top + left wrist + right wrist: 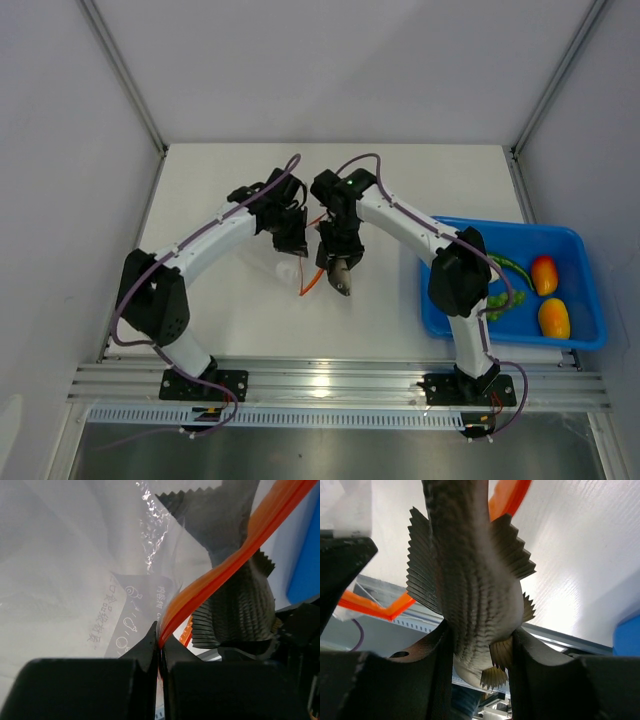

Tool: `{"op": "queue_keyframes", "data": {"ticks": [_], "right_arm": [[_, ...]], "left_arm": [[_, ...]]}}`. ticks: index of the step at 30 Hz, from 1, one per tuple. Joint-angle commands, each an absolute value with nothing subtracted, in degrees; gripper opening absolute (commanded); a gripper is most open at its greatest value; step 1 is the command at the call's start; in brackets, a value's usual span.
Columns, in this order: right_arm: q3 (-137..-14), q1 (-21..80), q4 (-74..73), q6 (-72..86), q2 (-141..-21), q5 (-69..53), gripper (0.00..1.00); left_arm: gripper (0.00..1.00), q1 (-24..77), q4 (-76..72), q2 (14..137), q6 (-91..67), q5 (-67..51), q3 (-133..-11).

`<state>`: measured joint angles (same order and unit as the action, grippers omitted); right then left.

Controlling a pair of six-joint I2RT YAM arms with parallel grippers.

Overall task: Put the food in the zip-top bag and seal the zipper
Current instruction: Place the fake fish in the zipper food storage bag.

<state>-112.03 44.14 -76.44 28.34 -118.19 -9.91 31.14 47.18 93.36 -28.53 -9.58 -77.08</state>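
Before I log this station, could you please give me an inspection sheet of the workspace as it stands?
Surface: white table, no spills seen.
Job's things: clear bag near centre, its orange zipper strip pinched; toy fish held beside the strip; two yellow-orange fruits and green pieces in the blue tray.
Clutter: nothing seen.
Grippers: left pincer shut on the zipper strip; right pincer shut on the toy fish.
Cables: purple cables run along both arms.
Surroundings: white walls; metal rail at the near edge.
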Motion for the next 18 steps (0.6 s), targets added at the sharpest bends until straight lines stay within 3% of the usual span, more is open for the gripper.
{"op": "queue_keyframes", "data": {"ticks": [1,18], "right_arm": [[-109.7,43.9,-80.4,27.7,-117.2,-10.2,0.0],[-106.1,40.3,-72.5,29.4,-114.7,-11.5,0.0]], "left_arm": [[0.01,31.5,45.4,95.0,-29.2,-16.5,-79.6],[0.01,31.8,44.2,99.1,-30.1,-27.6,-80.6]]}}
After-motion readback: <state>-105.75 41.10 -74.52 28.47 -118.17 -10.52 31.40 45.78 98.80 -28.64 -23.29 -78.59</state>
